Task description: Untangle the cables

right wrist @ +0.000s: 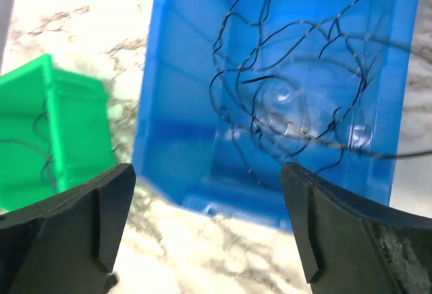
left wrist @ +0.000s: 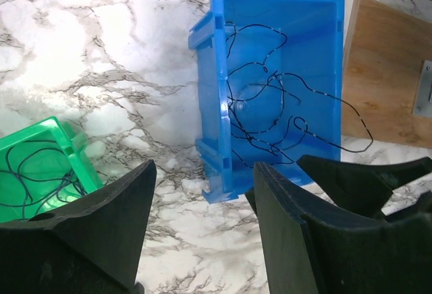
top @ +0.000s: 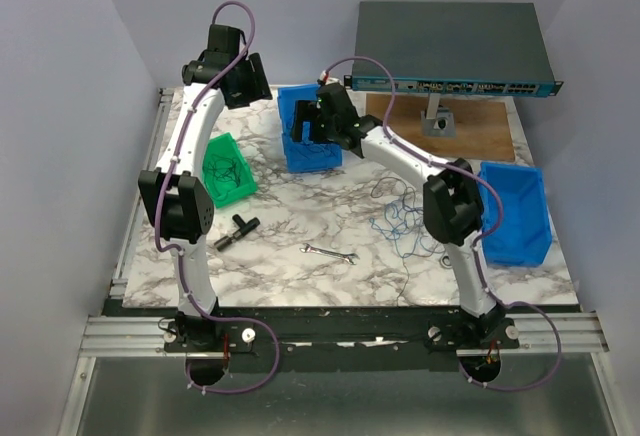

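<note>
Top external: blue cables (top: 400,218) on table (top: 270,276) | wrist views: black cables (right wrist: 290,78) in bin (right wrist: 182,105) | left gripper (left wrist: 204,172), right gripper (right wrist: 208,172) spread, empty

Marble table (top: 300,278) holds bins (top: 520,241), wrench (top: 330,252), board (top: 492,132), cables (top: 400,218).

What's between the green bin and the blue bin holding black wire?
Only bare marble tabletop. The left wrist view shows the green bin and blue bin apart, with nothing between.
</note>
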`<action>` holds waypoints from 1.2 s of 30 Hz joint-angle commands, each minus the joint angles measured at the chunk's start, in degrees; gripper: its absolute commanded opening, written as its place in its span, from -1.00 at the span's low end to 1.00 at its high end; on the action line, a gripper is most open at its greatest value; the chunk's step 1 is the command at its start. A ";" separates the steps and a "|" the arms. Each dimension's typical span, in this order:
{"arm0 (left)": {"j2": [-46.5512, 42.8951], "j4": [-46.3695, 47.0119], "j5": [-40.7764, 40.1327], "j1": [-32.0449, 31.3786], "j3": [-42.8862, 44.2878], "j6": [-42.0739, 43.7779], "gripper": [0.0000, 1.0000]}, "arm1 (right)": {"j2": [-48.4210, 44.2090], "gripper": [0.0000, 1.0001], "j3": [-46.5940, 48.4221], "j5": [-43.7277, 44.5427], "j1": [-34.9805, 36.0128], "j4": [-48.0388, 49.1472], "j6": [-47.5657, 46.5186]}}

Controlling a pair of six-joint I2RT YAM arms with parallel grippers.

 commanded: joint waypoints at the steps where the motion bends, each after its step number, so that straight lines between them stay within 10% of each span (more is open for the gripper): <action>1: -3.36 0.02 2.33 0.12 0.08 -0.44 0.23 | -5.87 0.97 -3.19 -4.40 0.06 -5.39 3.55; 14: -4.16 1.65 5.51 -0.38 -1.96 -0.77 0.24 | -22.61 0.99 -16.76 5.16 0.05 -6.36 0.32; 20: -3.44 7.89 10.40 -5.14 -6.69 0.12 0.35 | -37.31 0.95 -36.39 13.25 -0.07 9.48 0.04; 36: -0.48 16.57 8.15 -12.91 -11.94 26.23 0.21 | -70.01 0.92 -70.30 16.79 -0.34 28.52 -7.65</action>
